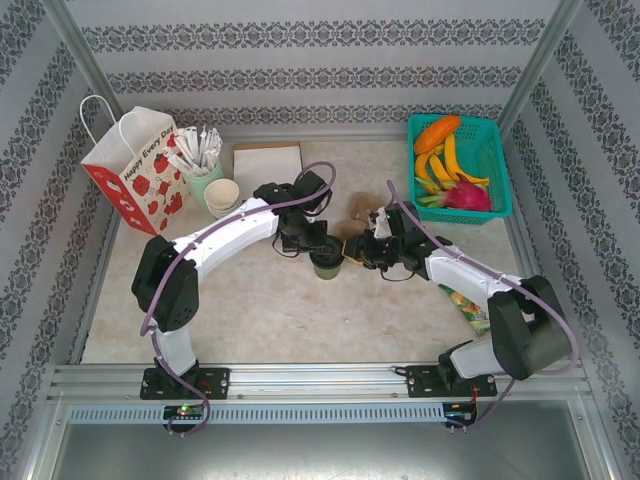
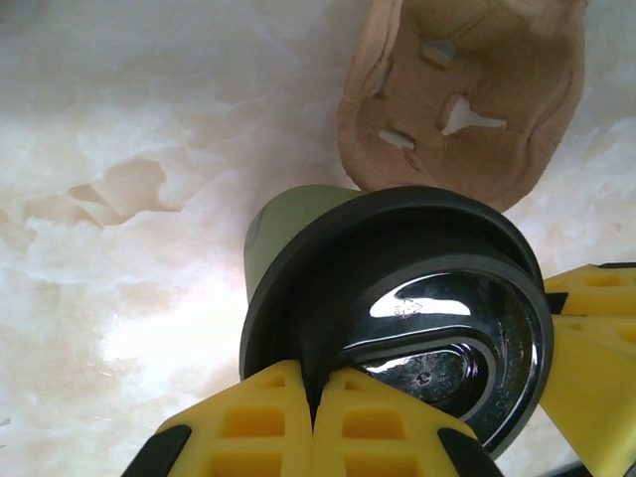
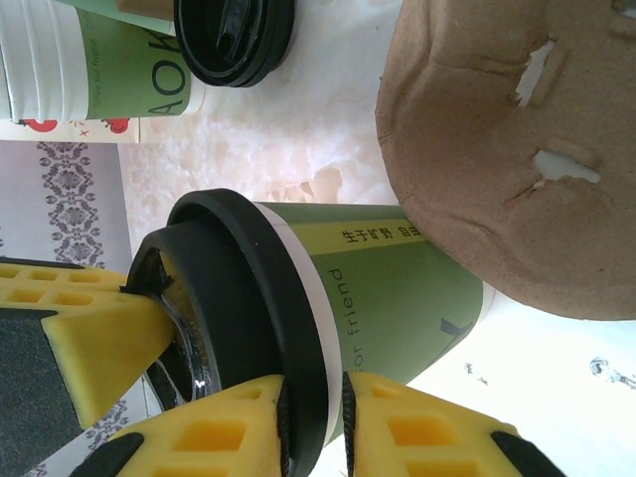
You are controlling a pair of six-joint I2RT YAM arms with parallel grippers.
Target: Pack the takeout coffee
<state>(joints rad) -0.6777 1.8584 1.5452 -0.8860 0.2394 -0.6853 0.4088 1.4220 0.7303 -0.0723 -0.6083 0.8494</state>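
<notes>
Two pincers meet at the coffee (image 1: 326,262), upright mid-counter (image 1: 260,310), well apart from the bag (image 1: 135,170): my left pincer (image 2: 313,397) clenched on the rim of its lid (image 2: 397,258), my right pincer (image 3: 313,407) grasping that lid's edge. Best lifted straight and level.

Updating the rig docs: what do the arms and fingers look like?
Left arm and right arm: white curved links, bulky black joint housings, and a grey-purple cable looping along each. The fingers are yellow moulded blocks with square waffle recesses, on black bases.
</notes>
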